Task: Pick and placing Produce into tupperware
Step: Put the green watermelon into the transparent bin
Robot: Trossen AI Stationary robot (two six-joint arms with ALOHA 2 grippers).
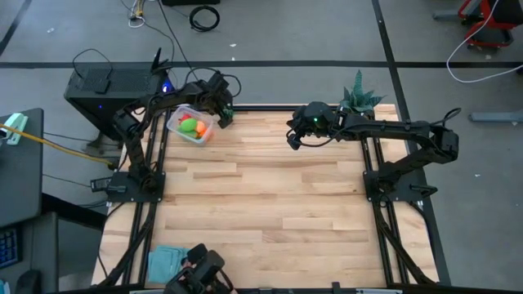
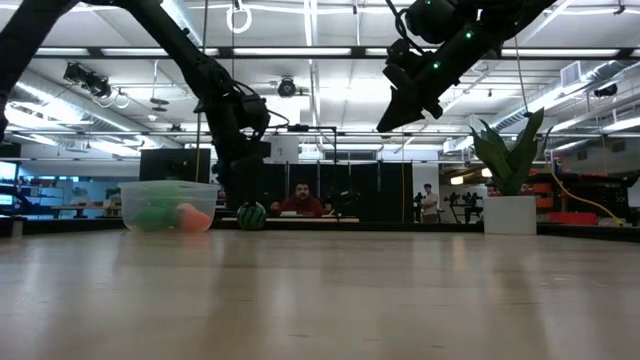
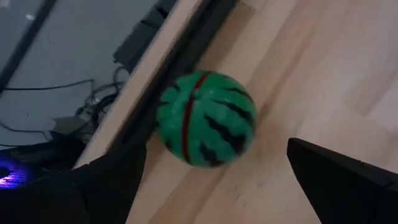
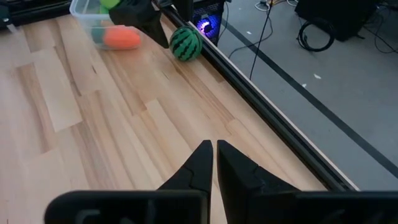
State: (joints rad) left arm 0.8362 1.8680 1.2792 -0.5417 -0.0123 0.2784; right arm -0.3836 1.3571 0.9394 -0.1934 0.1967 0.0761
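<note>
1. Upper left of the high view: tupperware (image 1: 192,126) holding produce
2. Just right of it: left gripper (image 1: 222,114), jaws wide apart, over the dark green striped ball (image 3: 206,118), not gripping it
3. Upper centre-right: right gripper (image 1: 292,139), fingers closed, empty, raised

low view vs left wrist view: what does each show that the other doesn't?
Only the low view: the tupperware holding produce, the potted plant, the right hand raised and shut, and people beyond the table. Only the left wrist view: the red seam around the striped ball and the table's edge rail. Both: that ball on the table, outside the tupperware, at the open left hand.
</note>
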